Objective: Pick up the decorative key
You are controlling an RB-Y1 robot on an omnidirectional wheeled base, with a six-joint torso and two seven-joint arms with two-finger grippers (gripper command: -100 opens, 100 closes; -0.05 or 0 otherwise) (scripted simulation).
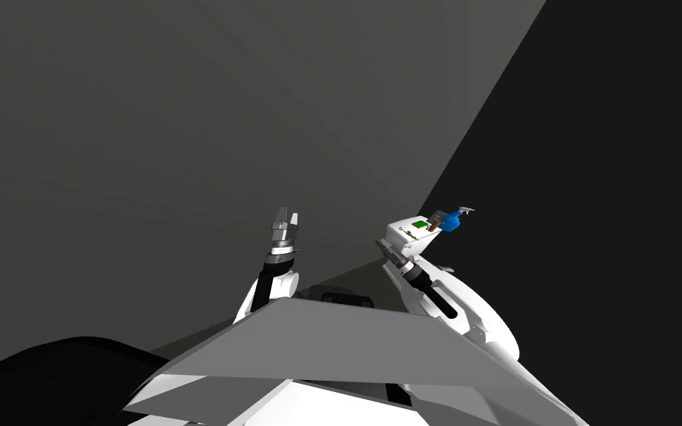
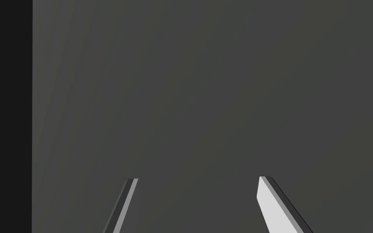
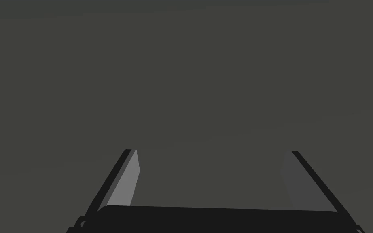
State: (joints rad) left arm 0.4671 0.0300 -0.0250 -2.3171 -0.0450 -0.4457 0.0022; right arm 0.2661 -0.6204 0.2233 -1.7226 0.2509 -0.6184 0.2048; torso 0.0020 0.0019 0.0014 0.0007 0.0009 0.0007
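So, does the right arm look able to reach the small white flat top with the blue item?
Probably yes: the open right gripper sits just beside that white top, nothing between.

The wall (image 1: 184,111) across the upper left of the frame looked smooth and matt, dark grey with no sheen. The left gripper's (image 2: 198,178) fingers (image 2: 270,202) were flat, smooth and dull light grey; their material could not be told. The right gripper's (image 3: 212,151) fingers (image 3: 127,182) looked alike, on a matt black body. Right of centre, a small white table (image 1: 400,224) was plain and matt.
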